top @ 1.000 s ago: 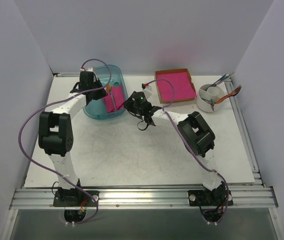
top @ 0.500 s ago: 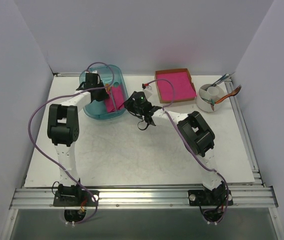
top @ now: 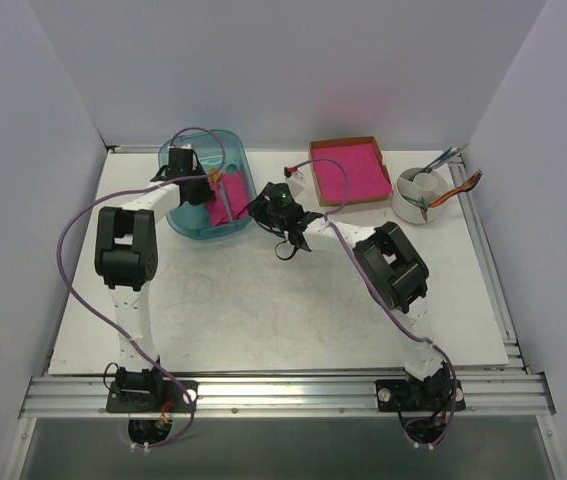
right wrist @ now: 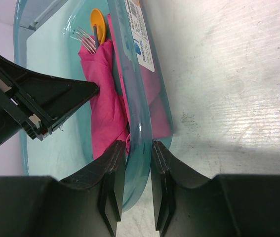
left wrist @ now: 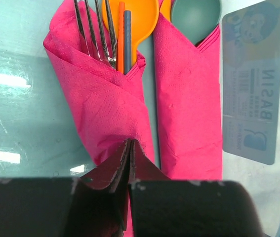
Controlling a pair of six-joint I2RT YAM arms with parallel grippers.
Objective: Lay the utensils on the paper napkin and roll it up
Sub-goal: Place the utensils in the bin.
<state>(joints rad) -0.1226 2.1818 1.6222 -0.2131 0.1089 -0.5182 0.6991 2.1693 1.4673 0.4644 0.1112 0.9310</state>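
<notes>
Over on the far left of the bench (top: pixel 263 320) we see a clear teal basin (top: pixel 195 228), and the left arm (top: pixel 123 250) reaches into it from the near side. Inside, toward its right wall, lies the paper napkin (left wrist: pixel 105 98), already rolled into a magenta bundle. The fork (left wrist: pixel 98 29) tines and the round bowl of the orange spoon (left wrist: pixel 140 19) poke out of its far end. The left jaws are pressed together partway along this roll. We cannot tell whether a fold of paper is caught between them.

Just beside it, with a narrow gap between them, lies a second pink roll (left wrist: pixel 189 98) with a grey-green spoon bowl (left wrist: pixel 196 19) showing at the top. A printed label (left wrist: pixel 253 84) sits on the basin wall beyond it.

Moving right, the right arm (top: pixel 393 265) stretches across to the basin's right side. The right jaws straddle the wall there, one finger inside and one outside, pinching it near the rim.

Further right, at the far edge, a brown cardboard tray (top: pixel 315 175) holds a stack of pink sheets (top: pixel 348 170). Near the far right corner stands a white holder (top: pixel 413 205) with cutlery sticking out of it.
</notes>
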